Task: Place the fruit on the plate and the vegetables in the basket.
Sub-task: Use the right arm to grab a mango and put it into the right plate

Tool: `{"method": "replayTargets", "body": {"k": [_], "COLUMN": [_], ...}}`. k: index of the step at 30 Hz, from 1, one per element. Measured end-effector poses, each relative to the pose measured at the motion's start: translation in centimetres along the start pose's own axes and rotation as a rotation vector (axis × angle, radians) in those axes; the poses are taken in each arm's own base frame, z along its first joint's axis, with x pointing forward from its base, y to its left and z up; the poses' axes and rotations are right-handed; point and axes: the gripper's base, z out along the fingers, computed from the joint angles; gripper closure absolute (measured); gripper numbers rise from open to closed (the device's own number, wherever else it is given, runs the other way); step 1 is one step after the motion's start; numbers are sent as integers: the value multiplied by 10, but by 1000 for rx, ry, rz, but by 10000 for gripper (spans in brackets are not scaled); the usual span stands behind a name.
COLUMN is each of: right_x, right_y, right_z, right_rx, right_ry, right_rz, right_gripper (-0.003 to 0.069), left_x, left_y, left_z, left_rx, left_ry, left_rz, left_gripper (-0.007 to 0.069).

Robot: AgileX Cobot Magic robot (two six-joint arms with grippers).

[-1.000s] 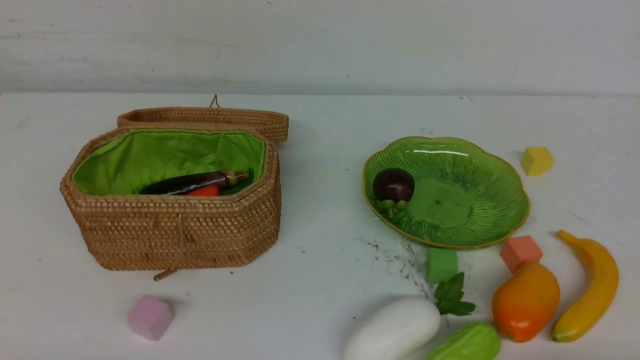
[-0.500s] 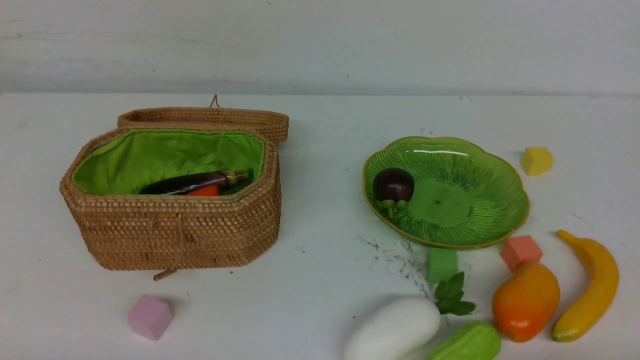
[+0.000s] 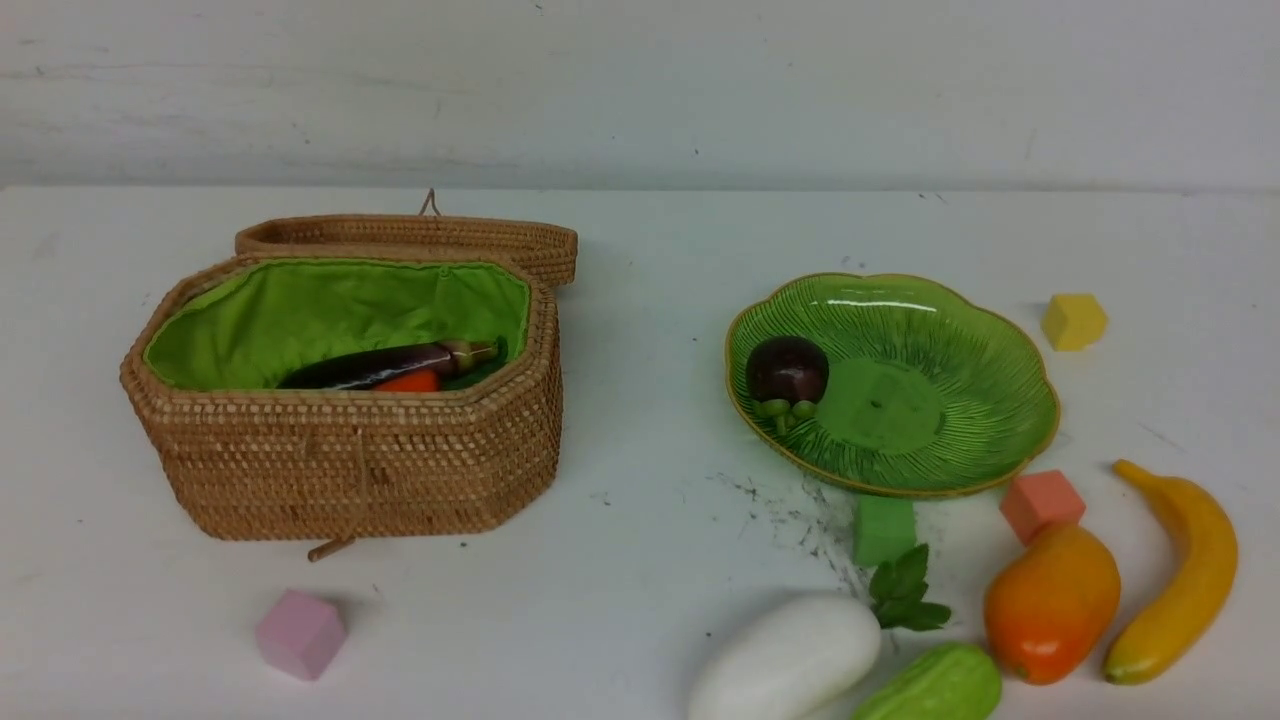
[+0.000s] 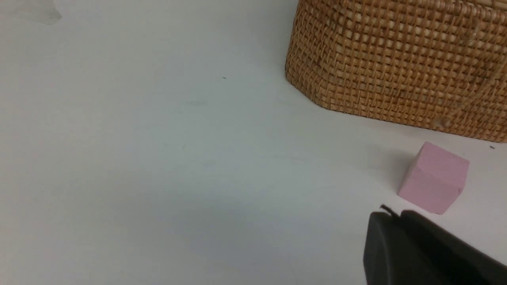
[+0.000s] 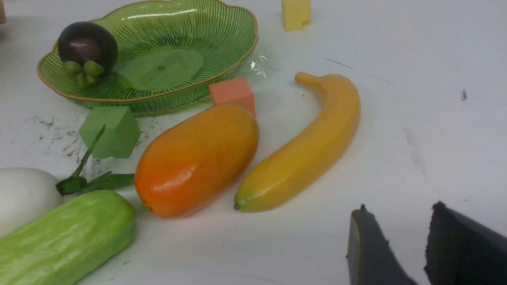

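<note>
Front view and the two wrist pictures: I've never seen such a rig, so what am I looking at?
It is a two-armed robot. The front view looks forward from between its arms; each wrist picture comes from a camera on one arm.

On the table, the basket holds an eggplant and something orange. The plate bears a mangosteen. Loose nearby lie a mango, a banana, a radish, a cucumber and small coloured cubes.

The left gripper is shut and the right gripper open; neither holds anything.
</note>
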Motion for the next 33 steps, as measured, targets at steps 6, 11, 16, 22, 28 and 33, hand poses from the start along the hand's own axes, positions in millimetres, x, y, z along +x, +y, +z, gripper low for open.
{"method": "replayTargets", "body": {"k": [6,11,16,22,28,33], "right_x": [-14,-31,-55,-130,-205,-221], "right_y": [3,3,2,10,21,23], "right_z": [-1,-5,-18,-56,-59,-14], "right_rx": [-43,-77,-104,-166,-150,-61], "right_ry": [-180,-367,-620,-681,-434,-83], "right_rz": [98,208,260,328,279,171], "right_gripper": [416,416,416,416,416,416], "left_x": [0,0,0,0,0,0], "left_y": [0,0,0,0,0,0], "left_z": [0,0,0,0,0,0], "left_rx": [0,0,0,0,0,0], "left_ry": [0,0,0,0,0,0], "left_rz": [0,0,0,0,1,1], "left_gripper": [606,606,605,600,594,588]}}
